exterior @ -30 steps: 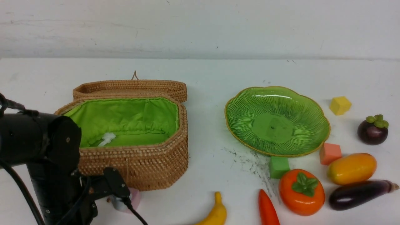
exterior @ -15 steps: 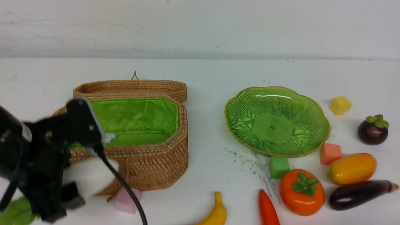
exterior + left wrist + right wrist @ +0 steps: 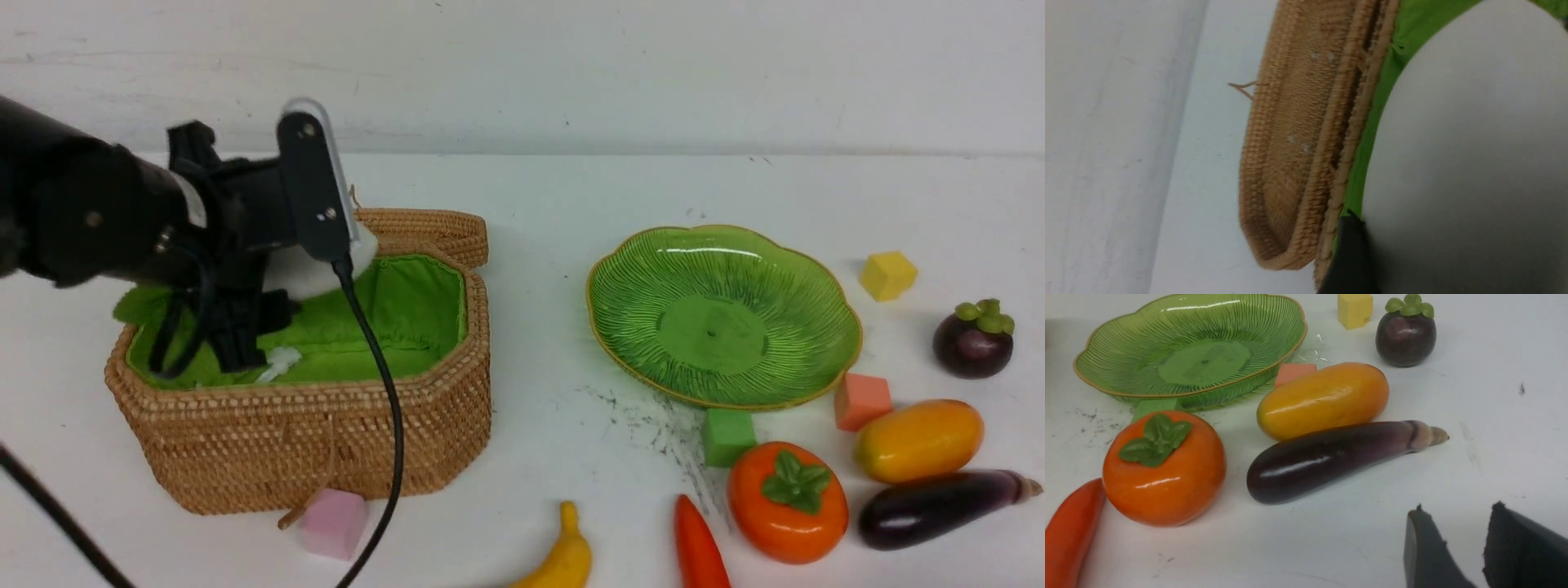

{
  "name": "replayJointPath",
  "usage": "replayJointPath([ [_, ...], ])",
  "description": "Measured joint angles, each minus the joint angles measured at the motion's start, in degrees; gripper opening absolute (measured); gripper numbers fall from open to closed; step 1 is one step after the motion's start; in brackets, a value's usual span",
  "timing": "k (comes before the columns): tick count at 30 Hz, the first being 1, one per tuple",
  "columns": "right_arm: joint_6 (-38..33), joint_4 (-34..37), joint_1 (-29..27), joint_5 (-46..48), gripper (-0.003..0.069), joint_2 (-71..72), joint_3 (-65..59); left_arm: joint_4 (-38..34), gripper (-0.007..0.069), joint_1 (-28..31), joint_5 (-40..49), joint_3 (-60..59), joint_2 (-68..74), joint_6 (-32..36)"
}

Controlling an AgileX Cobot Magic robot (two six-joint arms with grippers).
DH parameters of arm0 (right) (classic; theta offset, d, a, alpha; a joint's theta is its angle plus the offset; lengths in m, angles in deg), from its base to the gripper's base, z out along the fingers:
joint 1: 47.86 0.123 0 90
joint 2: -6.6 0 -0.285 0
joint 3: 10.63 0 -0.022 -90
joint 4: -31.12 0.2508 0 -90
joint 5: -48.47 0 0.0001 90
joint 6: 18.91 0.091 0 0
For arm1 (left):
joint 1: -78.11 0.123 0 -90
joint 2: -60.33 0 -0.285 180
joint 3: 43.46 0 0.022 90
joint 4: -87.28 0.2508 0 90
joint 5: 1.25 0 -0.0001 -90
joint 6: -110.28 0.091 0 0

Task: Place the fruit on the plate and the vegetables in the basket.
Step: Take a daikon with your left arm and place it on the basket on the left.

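Left arm (image 3: pixel 82 220) stretches forward, raised, its jaws clamped wide (the right jaws stand parted).

The bottom edge cut off the banana (image 3: pixel 563 557) and the carrot (image 3: pixel 700 545) in the front view. The left arm (image 3: pixel 82 220) hid most of the white radish (image 3: pixel 314 276) and part of the basket (image 3: pixel 326 441). Only the tips of the right pincer (image 3: pixel 1457 510) showed.

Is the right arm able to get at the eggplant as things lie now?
Probably yes. The right gripper is open and empty, with only bare table between it and the eggplant. The mango lies behind it.
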Motion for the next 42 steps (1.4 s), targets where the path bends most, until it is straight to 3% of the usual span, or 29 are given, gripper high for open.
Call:
replayJointPath([
  [16, 0.0, -0.1, 0.0, 0.0, 0.0242, 0.0, 0.0, -0.9, 0.0531, -1.7, 3.1, 0.0, 3.7, -2.8],
  [23, 0.0, -0.1, 0.0, 0.0, 0.0242, 0.0, 0.0, -1.2, 0.0661, -1.7, 5.3, 0.1, 3.3, -4.1],
  [27, 0.0, -0.2, 0.0, 0.0, 0.0242, 0.0, 0.0, -2.0, 0.0668, -1.7, 7.1, 0.1, 2.1, -4.2],
  [39, 0.0, -0.2, 0.0, 0.0, 0.0242, 0.0, 0.0, -15.0, 0.0602, -1.7, 22.1, 0.1, -6.7, -4.2],
  [42, 0.0, -0.3, 0.0, 0.0, 0.0242, 0.0, 0.0, -25.1, 0.0585, -1.7, 30.0, 0.1, -8.4, -3.9],
])
